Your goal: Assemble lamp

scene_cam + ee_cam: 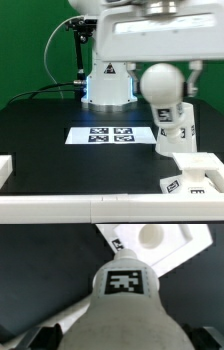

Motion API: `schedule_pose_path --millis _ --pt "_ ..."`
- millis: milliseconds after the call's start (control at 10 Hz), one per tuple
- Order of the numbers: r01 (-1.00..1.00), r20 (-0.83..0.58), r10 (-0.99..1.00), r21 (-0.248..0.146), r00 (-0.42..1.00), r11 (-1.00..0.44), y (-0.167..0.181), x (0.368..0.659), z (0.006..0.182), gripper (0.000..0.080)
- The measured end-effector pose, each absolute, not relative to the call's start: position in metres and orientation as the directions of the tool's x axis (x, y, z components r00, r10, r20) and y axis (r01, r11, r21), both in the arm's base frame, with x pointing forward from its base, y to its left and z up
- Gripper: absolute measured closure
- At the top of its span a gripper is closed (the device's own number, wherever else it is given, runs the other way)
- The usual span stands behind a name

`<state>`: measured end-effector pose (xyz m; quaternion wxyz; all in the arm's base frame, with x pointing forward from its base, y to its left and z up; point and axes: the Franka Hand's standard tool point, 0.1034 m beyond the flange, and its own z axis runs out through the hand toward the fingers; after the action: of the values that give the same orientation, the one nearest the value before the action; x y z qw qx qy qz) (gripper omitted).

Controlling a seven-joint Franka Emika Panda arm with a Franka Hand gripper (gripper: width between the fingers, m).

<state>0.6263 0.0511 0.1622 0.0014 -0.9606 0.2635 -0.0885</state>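
Nearest the exterior camera, at the exterior view's lower right, sits the lamp's squarish base block [200, 168] on the black bench [50, 120], with a tag on its side face and its round socket [150, 236] facing up. The wrist view shows that recess open and empty, so nothing is seated in the base yet.

Just beside the block, on the exterior view's left and farther back, hangs the bulb [165, 100]. Its rounded globe is uppermost and its tagged neck [125, 280] points down. That is the way it would have to face for the neck to enter the socket.

The fingers [40, 339] appear as dark shapes on either side of the bulb's wide body in the wrist view, closed against it and carrying it. The exterior view hides the contact itself behind the globe.

Seen along the bulb from the wrist, the end of the neck falls short of the socket and to one side of it, so the two are near but apart. I judge this to be the carry-over step, with lining up and lowering yet to come. The neck's end is clear of the bench.

Behind lie the marker board [110, 134] and the robot pedestal [108, 85]. The shade stands just behind the bulb.
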Motion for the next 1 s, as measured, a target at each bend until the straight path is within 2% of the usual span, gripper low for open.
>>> schedule_pose_path --millis 100,200,400,500,600,700,800,1000 --pt "-0.459 0.197 -0.455 -0.029 0.868 -0.888 0.067 0.626 0.160 0.0223" --pt "-0.453 0.237 -0.453 -0.058 0.859 -0.889 0.075 0.628 0.160 0.0223" --pt "-0.449 0.233 -0.449 -0.059 0.862 -0.892 0.076 0.626 0.157 0.0223" --pt "-0.422 0.242 -0.418 -0.039 0.876 -0.906 0.078 0.625 0.155 0.0223" --pt "-0.326 0.267 -0.307 0.030 0.914 -0.945 0.087 0.624 0.151 0.0223" --pt "-0.251 0.268 -0.225 0.066 0.937 -0.966 0.090 0.624 0.151 0.0223" --pt "-0.205 0.269 -0.177 0.079 0.947 -0.976 0.090 0.625 0.152 0.0223" --pt "-0.176 0.276 -0.149 0.078 0.950 -0.981 0.093 0.627 0.154 0.0223"
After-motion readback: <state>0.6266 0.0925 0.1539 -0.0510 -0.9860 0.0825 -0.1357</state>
